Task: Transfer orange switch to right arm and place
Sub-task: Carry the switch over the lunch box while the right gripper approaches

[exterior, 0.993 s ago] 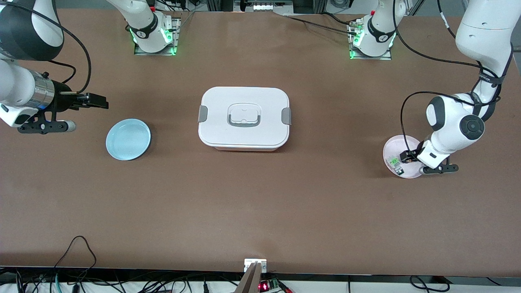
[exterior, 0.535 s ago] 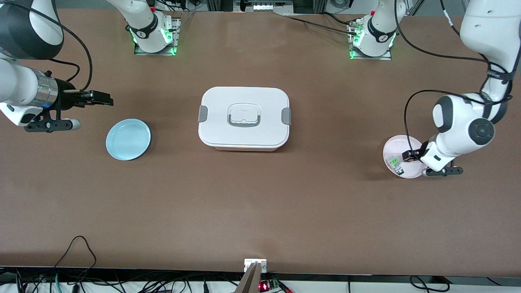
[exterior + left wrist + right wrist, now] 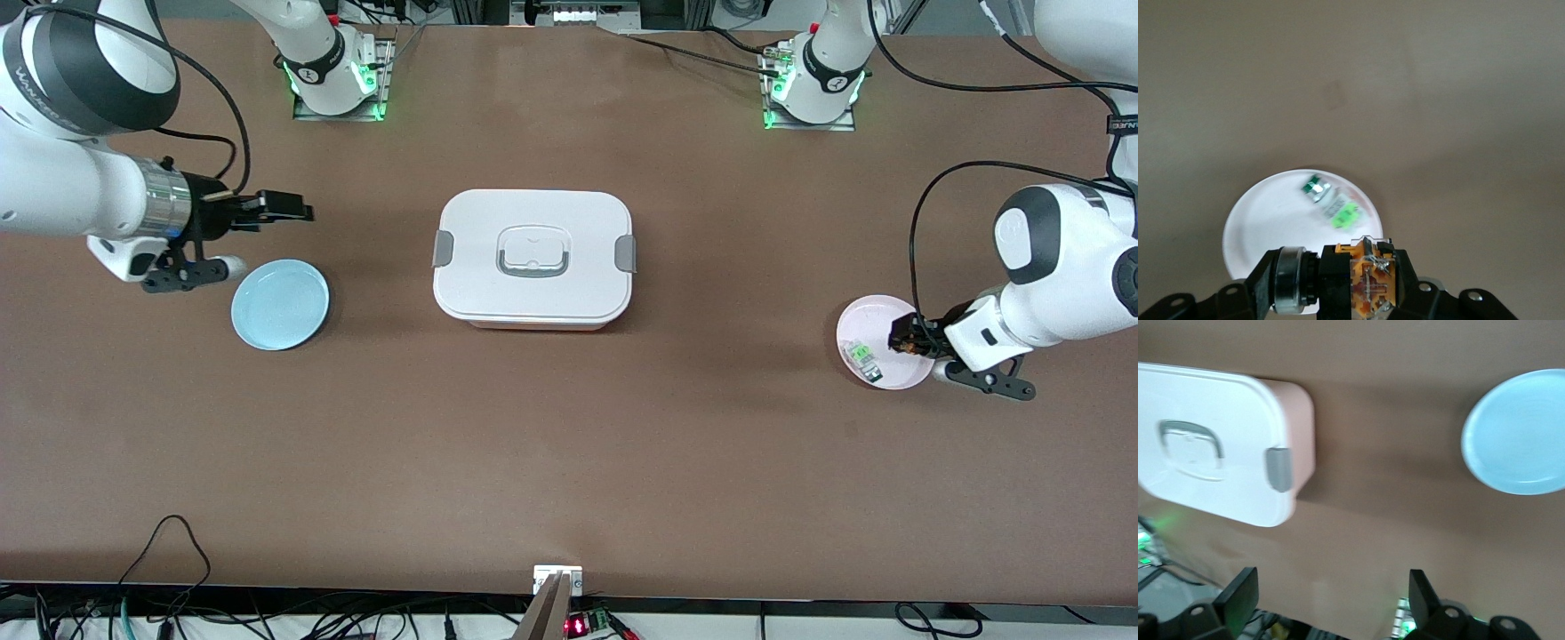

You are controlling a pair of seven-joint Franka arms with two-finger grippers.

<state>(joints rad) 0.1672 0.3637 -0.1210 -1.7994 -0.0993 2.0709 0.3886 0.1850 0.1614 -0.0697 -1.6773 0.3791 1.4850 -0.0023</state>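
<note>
Your left gripper (image 3: 1368,293) is squeezed tight on the orange switch (image 3: 1369,283), just above the pink plate (image 3: 858,318). Lift it up slowly and keep clear of the green part (image 3: 1341,215). Your right gripper (image 3: 286,207) is wide open over the table near the blue plate (image 3: 280,305), holding nothing.

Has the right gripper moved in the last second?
Yes. The open right gripper has swung toward the white lidded box, now past the blue plate toward the bases.
</note>
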